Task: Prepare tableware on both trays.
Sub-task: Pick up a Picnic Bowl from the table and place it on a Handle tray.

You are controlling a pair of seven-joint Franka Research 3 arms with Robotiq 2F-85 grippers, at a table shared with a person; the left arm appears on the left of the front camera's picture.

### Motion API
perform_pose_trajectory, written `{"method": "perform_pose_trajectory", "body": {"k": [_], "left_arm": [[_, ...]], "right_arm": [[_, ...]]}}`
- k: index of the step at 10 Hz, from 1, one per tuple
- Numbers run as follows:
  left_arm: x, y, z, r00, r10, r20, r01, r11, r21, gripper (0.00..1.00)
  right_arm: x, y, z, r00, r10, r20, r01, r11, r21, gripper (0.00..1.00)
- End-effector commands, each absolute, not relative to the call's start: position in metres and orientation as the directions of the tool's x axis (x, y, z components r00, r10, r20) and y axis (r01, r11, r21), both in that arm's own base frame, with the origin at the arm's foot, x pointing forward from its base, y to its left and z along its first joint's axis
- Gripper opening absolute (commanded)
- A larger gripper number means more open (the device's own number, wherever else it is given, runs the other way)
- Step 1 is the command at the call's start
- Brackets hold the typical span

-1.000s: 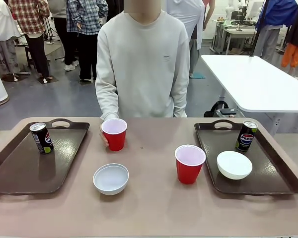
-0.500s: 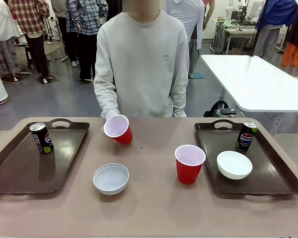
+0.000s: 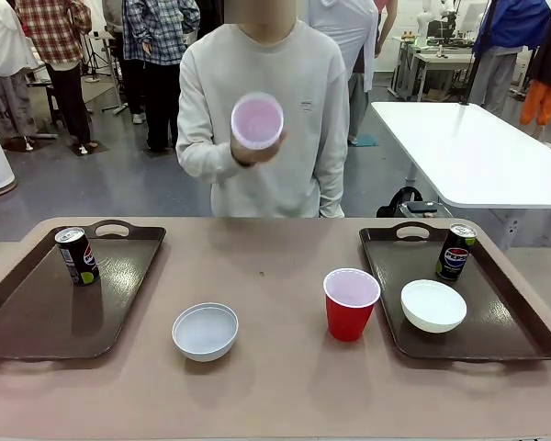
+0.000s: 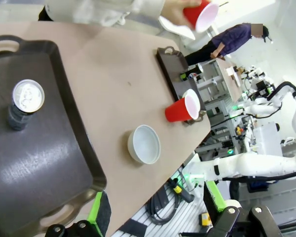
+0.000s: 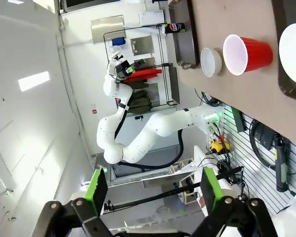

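The left gripper is empty, its green-padded fingers spread wide, and the right gripper is spread and empty too. The left tray carries 1 black can, the right tray holds the other can and a white bowl, and between the 2 trays a second bowl and 1 red cup stand on the tabletop, the cup just beside the right tray. Across the table the person's hand holds the other red cup at chest height, its white inside facing the front camera.

Two trays, two cans, two bowls, two red cups.
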State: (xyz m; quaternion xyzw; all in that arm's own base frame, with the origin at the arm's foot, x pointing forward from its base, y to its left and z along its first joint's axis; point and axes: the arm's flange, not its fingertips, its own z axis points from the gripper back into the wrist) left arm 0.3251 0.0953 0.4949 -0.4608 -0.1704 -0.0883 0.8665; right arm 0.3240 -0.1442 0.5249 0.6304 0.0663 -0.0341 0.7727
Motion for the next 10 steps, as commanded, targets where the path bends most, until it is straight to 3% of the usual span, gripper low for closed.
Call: {"method": "perform_pose_trajectory", "body": {"k": [1,3,6,10], "left_arm": [[0.325,0.096,0.495,0.924,0.007,0.382,0.315,0.55,-0.773,1.0],[0.325,0.095,0.495,0.926,0.004,0.377,0.31,0.56,-0.768,1.0],[0.344,-0.001,0.553,0.933,-0.105,0.343,0.28,0.811,-0.514,1.0],[0.396,-0.06,0.522,0.936,-0.251,0.247,0.281,0.955,-0.096,1.0]], "right_arm": [[0.322,-0.154,0.52,0.989,0.048,-0.137,0.124,0.206,0.971,1.0],[0.322,-0.154,0.52,0.989,0.048,-0.137,0.124,0.206,0.971,1.0],[0.322,-0.154,0.52,0.989,0.048,-0.137,0.124,0.206,0.971,1.0],[0.322,-0.154,0.52,0.989,0.048,-0.137,0.124,0.206,0.971,1.0]]}}
